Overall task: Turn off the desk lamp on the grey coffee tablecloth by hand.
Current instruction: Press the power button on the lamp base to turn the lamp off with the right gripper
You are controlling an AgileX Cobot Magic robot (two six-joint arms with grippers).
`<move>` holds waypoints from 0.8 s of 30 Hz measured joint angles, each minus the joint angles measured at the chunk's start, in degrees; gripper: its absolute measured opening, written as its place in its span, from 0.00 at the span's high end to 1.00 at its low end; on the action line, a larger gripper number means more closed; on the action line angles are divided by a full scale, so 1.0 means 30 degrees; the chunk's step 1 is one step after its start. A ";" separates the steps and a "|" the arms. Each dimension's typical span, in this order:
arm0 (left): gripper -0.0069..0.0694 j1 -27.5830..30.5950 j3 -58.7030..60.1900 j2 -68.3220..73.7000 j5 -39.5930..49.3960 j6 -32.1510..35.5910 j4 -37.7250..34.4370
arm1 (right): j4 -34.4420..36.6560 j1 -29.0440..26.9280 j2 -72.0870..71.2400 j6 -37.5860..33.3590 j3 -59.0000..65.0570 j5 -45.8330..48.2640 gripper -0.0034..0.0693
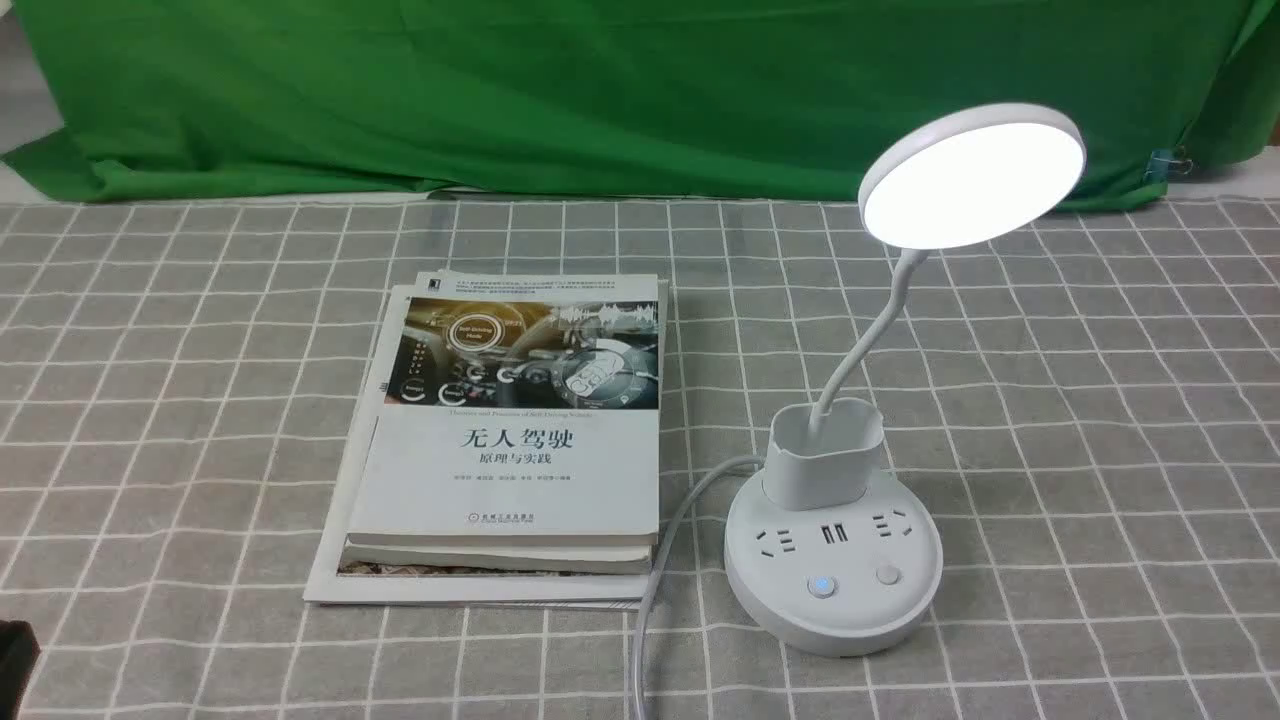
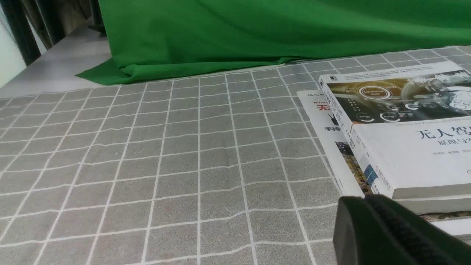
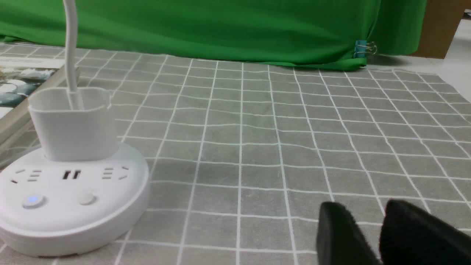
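White plastic desk lamp (image 1: 835,530) glows unpressed; our right gripper (image 3: 379,235), jaws narrowly apart beside its base, must reach the blue-lit button (image 1: 821,585).

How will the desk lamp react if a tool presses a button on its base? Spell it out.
The desk lamp probably stays put: its base is wide, round and flat on the tablecloth. The thin bent neck carries the lit head off to one side, so it may wobble. The smooth plastic could slide slightly if pushed sideways.
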 joint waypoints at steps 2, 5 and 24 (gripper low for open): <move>0.91 0.0000 0.0000 0.0000 0.0000 0.0000 0.0000 | 0.0000 0.0000 0.0000 0.0000 0.0000 0.0000 0.63; 0.91 0.0000 0.0000 0.0000 0.0000 0.0000 0.0000 | 0.0000 0.0000 0.0000 0.0000 0.0000 0.0000 0.63; 0.91 0.0000 0.0000 0.0000 0.0000 0.0000 0.0000 | 0.0000 0.0000 0.0000 0.0000 0.0000 -0.0503 0.63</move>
